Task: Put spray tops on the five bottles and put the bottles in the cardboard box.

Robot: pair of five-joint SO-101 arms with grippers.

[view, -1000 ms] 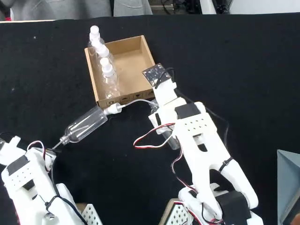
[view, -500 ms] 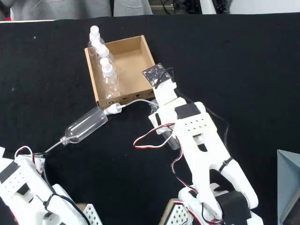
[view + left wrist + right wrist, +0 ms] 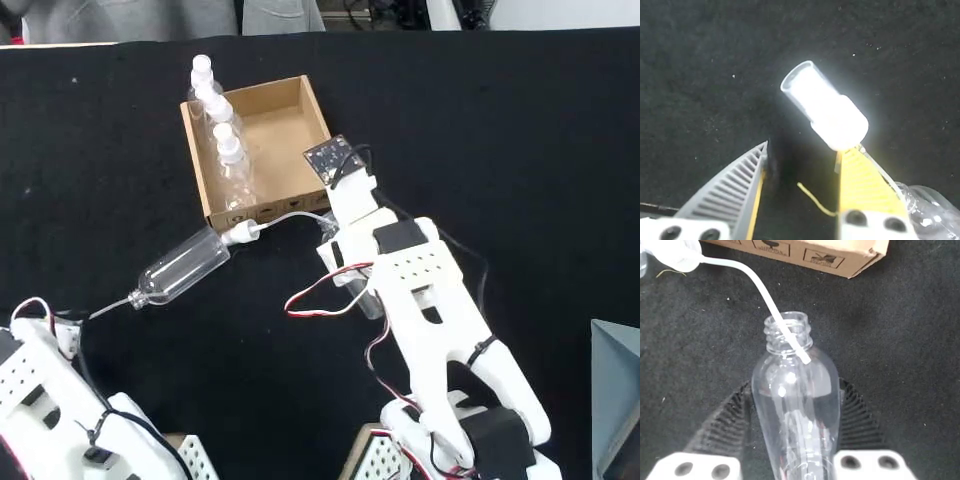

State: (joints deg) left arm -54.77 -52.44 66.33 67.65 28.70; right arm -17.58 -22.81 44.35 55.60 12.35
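Bottles, five counted. Three capped bottles (image 3: 236, 172) in a row along one wall of the cardboard box (image 3: 285, 120). One lying bottle (image 3: 185, 264) on the black table (image 3: 520, 130), just off the box's near corner. One held bottle (image 3: 796, 410), uncapped, clamped between the right gripper (image 3: 795, 386) jaws. Loose spray tops, two: first spray top (image 3: 240, 233) beside the box front, tube tip across the held bottle's mouth; second spray top (image 3: 827, 112) at the tip of the left gripper (image 3: 802, 150), jaws spread wide, gripping nothing.
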